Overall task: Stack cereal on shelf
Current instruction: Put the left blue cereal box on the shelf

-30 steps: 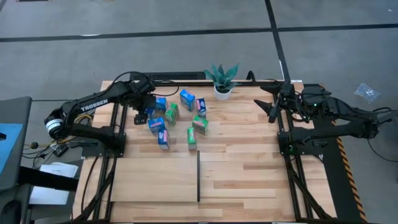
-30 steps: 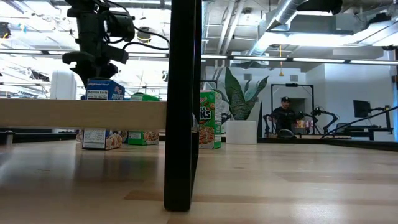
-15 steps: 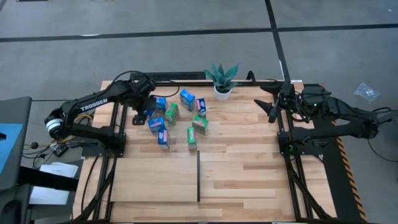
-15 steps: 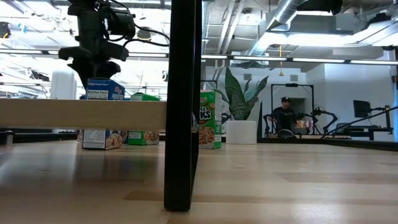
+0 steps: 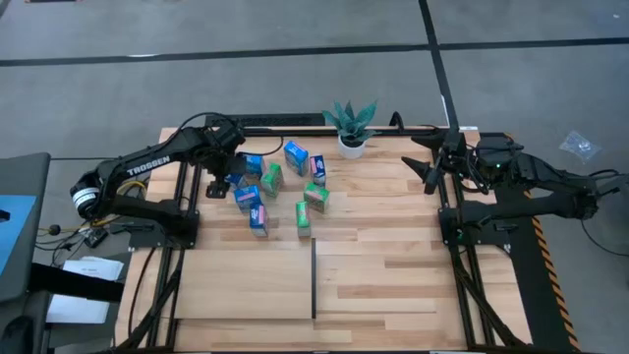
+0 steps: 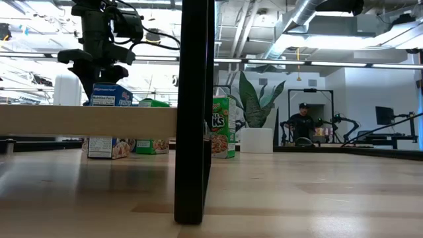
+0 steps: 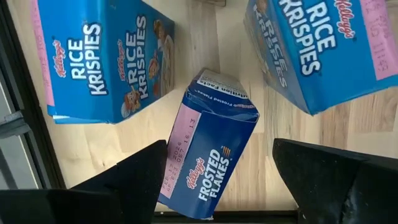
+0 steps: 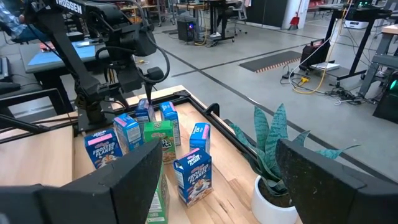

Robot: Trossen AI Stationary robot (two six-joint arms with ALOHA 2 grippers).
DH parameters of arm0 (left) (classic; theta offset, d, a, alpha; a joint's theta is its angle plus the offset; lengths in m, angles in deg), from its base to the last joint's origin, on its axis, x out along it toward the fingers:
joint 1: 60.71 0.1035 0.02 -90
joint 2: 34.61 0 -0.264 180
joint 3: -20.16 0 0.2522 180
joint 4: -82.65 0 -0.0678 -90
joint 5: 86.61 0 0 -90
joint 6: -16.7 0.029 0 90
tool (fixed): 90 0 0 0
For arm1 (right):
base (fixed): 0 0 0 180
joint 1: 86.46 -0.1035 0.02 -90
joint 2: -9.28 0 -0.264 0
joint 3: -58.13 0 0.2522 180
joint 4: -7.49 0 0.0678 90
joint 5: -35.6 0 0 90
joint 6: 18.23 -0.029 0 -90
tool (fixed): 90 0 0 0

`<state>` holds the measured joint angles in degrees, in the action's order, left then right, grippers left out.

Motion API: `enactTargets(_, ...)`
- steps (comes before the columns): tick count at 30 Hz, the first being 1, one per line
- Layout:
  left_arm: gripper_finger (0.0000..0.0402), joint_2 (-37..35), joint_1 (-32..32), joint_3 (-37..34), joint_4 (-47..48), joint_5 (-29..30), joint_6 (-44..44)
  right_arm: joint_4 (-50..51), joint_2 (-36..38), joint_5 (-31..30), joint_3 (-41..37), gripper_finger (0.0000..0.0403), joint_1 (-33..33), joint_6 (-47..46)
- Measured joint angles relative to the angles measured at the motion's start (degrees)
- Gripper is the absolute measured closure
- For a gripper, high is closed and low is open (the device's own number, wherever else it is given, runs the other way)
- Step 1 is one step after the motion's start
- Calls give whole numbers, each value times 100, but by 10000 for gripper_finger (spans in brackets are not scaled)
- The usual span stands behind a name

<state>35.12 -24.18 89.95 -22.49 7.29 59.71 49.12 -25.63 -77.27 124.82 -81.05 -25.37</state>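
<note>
Left gripper hangs over the far-left end of the cereal cluster, fingers spread apart either side of a blue Frosted Flakes box, not touching it. Two blue Rice Krispies boxes lie just beside it on the wood table top. Remaining blue and green boxes sit scattered near the potted plant. Right gripper waits at the far-right rail, fingers apart, holding nothing.

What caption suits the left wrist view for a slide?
Open left gripper hovering above a Frosted Flakes box, flanked by two Rice Krispies boxes.
</note>
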Motion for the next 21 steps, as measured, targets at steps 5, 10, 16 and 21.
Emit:
enactTargets(5,120,0,0,0,-3,-60,153,1,0,0,0,71,0,2)
enactTargets(10,120,0,0,1,-65,9,158,1,0,2,0,69,0,2)
enactTargets(16,120,0,0,2,-62,451,60,1,1,2,0,74,0,1)
enactTargets(21,120,2,0,2,-61,695,5,1,-1,2,0,71,0,4)
